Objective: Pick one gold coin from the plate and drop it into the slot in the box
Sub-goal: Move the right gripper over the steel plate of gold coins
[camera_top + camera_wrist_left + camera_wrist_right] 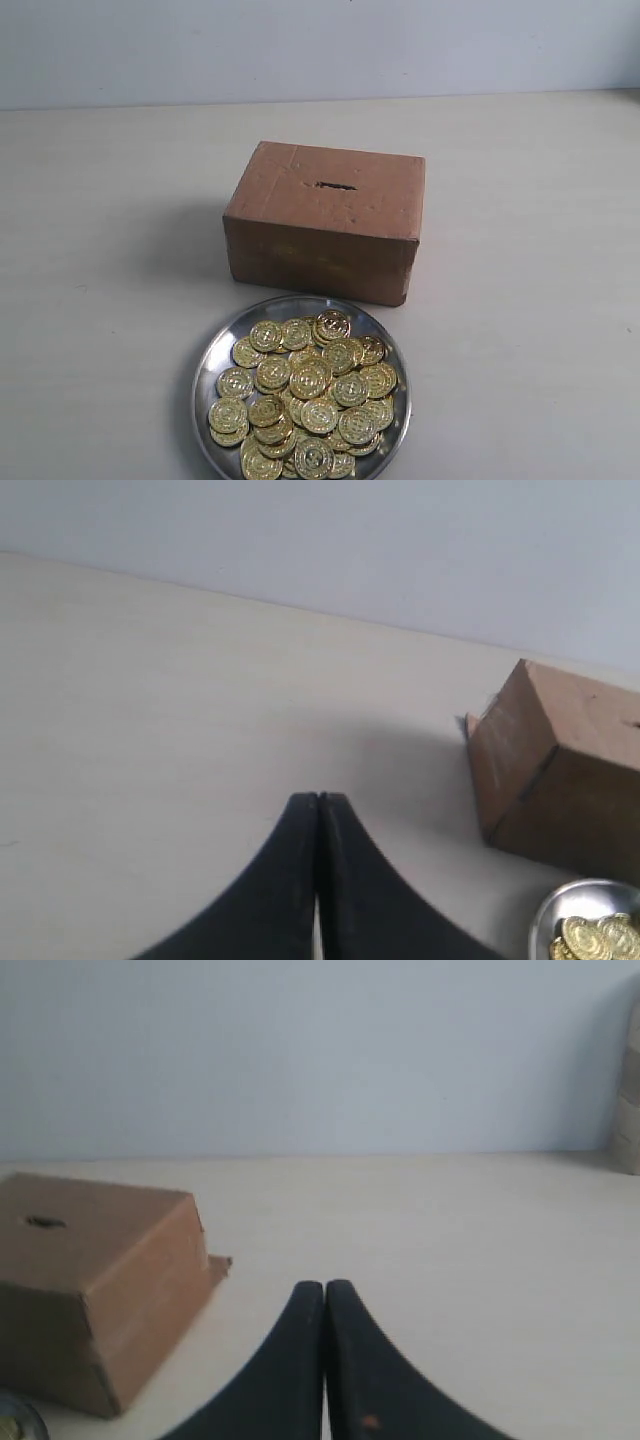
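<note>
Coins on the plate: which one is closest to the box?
The coin at the top of the pile in the exterior view, by the rim of the plate that faces the box. All other coins lie farther from it.

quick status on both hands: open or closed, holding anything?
Left hand: closed, holding nothing.
Right hand: closed, holding nothing.

right gripper (324, 1286) filling the centre foreground of the frame, black jaws pressing together, brown box (110, 1290) sitting on the pale table (460, 1230) near one edge, dark slot (46, 1222) showing in its top face, plate (16, 1422) rim peeking into a corner
</note>
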Available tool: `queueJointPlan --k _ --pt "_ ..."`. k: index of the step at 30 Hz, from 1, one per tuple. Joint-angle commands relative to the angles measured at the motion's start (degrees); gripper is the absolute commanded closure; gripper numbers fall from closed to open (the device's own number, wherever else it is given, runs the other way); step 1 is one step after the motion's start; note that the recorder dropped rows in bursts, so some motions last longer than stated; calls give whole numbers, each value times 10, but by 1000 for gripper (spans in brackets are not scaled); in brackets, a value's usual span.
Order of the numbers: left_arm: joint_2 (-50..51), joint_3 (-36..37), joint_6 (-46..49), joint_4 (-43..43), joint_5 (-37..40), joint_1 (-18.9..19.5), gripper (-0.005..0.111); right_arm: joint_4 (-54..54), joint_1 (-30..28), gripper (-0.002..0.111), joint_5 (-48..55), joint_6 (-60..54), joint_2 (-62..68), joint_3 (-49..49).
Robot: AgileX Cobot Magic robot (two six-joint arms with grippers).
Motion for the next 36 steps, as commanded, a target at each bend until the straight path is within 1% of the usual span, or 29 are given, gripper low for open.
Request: queueJointPlan --k 1,4,6,9,11,12,13,14,15,16,17,19,20,21,24,25,27,30,32,36 --pt "-4 -2 5 -43 -57 0 107 125 2 108 -96 2 -3 3" --pt "-4 -2 1 -76 -86 0 107 236 2 108 -136 43 -3 3" --pt "-4 -2 1 -94 -111 0 107 280 2 108 -137 65 -3 3" --pt "-4 -2 1 -149 -148 0 107 295 2 108 -134 71 -3 3" --pt "-4 -2 -1 -155 -154 0 107 297 2 108 -130 76 -3 3" --pt "-4 -2 -29 -155 -154 0 107 298 2 108 -124 76 -3 3" --pt "-4 -2 -46 -155 -153 0 107 298 2 108 -108 74 -3 3" --pt "-4 -2 -59 -155 -152 0 107 279 2 108 -51 52 -3 -35" --pt "-4 -2 -59 -155 -150 0 107 279 2 108 -21 28 -3 -58" --pt "-4 -2 -61 -155 -143 0 107 281 2 108 45 -40 4 -124" --pt "-4 -2 -61 -162 -136 0 107 285 2 108 85 -82 37 -180" --pt "-4 -2 -61 -174 -120 0 107 285 2 108 125 -130 91 -245" --pt "-4 -2 -61 -181 -108 0 107 288 2 108 148 -160 128 -281" --pt "-4 -2 -61 -188 -98 -5 107 304 4 108 182 -213 187 -332" --pt "-4 -2 -59 -200 -94 -43 107 387 53 108 311 -366 405 -478" --pt "-4 -2 -59 -200 -94 -52 107 393 70 108 335 -391 455 -507" --pt "-4 -2 -57 -200 -94 -68 107 385 107 108 374 -416 549 -562" --pt "-4 -2 -57 -199 -93 -84 107 357 160 108 395 -432 650 -620" --pt "-4 -2 -57 -197 -92 -87 107 319 196 108 396 -432 714 -655" --pt "-4 -2 -43 -195 -92 -87 107 237 249 108 396 -421 815 -703"
